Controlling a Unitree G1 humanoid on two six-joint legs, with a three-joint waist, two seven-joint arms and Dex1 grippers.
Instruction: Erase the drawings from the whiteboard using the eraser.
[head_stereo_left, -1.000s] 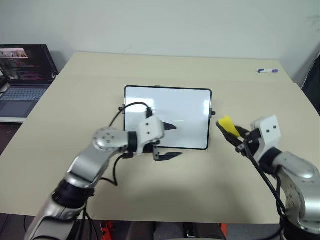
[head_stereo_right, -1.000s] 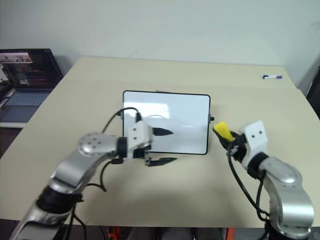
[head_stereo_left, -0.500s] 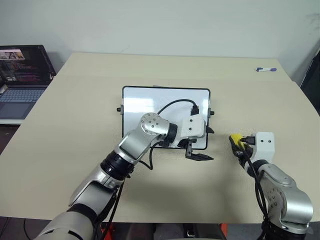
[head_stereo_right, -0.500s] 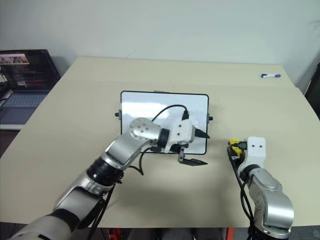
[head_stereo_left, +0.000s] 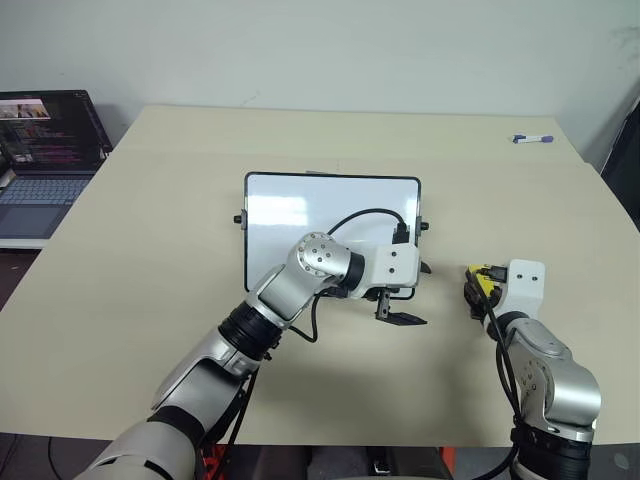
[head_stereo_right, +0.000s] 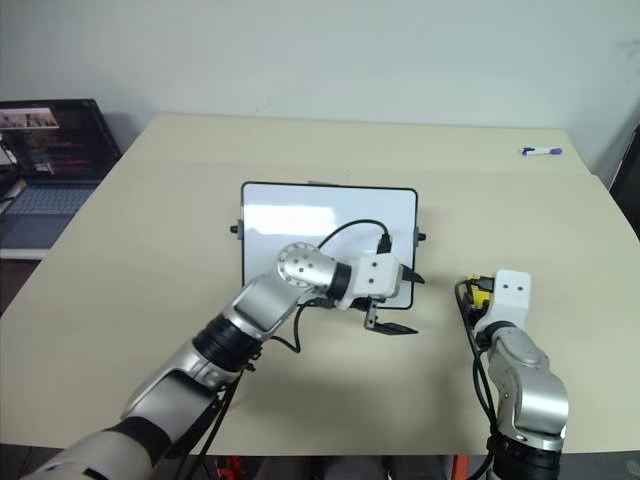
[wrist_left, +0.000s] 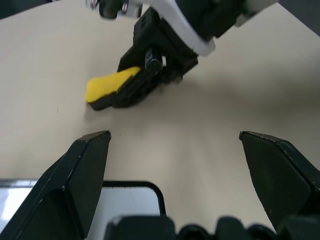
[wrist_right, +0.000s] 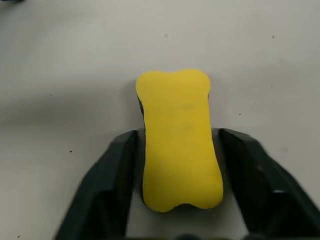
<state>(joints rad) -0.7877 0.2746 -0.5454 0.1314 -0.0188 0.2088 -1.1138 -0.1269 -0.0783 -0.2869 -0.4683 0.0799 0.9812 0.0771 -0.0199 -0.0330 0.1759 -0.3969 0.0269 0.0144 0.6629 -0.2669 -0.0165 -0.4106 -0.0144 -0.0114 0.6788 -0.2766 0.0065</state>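
Observation:
The whiteboard (head_stereo_left: 300, 210) stands tilted in the middle of the table. Its bare surface carries no drawings, and my left arm covers its lower right part. My left gripper (head_stereo_left: 412, 294) hovers open and empty at the board's lower right corner, pointing toward the right arm. The yellow eraser (wrist_right: 180, 140) lies on the table right of the board. My right gripper (head_stereo_left: 474, 290) stands open around it, one finger on each side. From the left wrist the eraser (wrist_left: 107, 89) is seen sticking out past those dark fingers.
A white-and-blue marker pen (head_stereo_left: 533, 139) lies at the table's far right corner. An open laptop (head_stereo_left: 45, 150) sits on a lower surface off the table's left side. The right arm is close to the table's near right edge.
My left arm has swung right across the board to its lower right corner. The right gripper came down, set the eraser on the table and spread its fingers.

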